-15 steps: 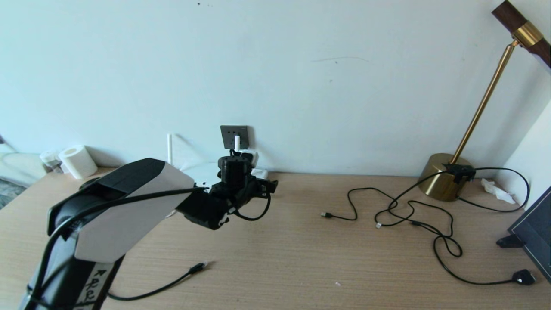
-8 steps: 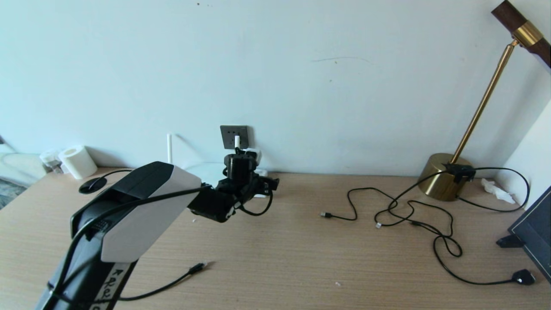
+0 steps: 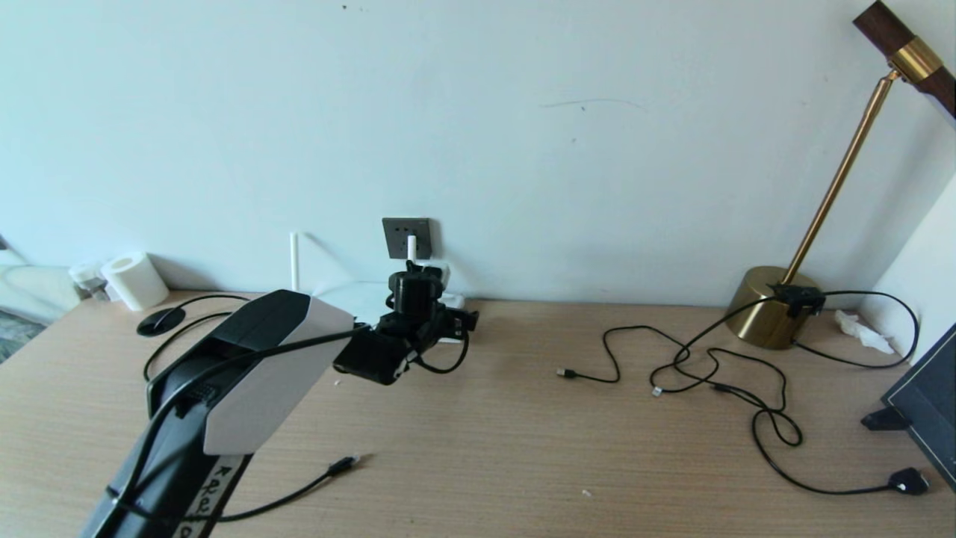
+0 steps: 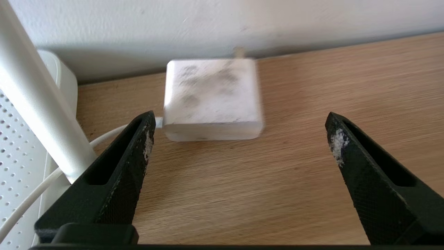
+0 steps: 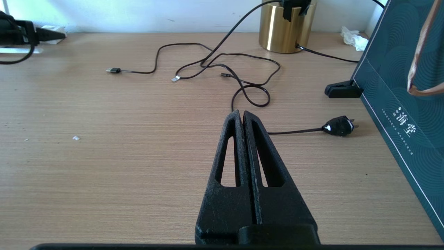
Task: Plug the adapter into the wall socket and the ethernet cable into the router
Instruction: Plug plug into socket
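The white adapter (image 4: 212, 99) lies flat on the desk against the wall, its thin white cord (image 4: 104, 136) running off toward the router (image 4: 19, 166). My left gripper (image 4: 239, 130) is open just short of the adapter, with only bare wood between its fingers. In the head view the left gripper (image 3: 457, 323) hangs low below the dark grey wall socket (image 3: 407, 237), beside the router (image 3: 351, 295). The ethernet cable's plug (image 3: 345, 465) lies loose on the desk near the front. My right gripper (image 5: 242, 114) is shut and empty, low over the desk on the right.
A router antenna (image 4: 38, 100) stands close to the left gripper's finger. Thin black cables (image 3: 709, 366) and a black plug (image 3: 907, 480) sprawl on the right, near a brass lamp base (image 3: 769, 306). A dark green box (image 5: 402, 104) stands at the right edge. A paper roll (image 3: 136, 280) sits far left.
My left arm has reached further forward toward the wall, bringing the open gripper nearer the adapter. Nothing else has moved.
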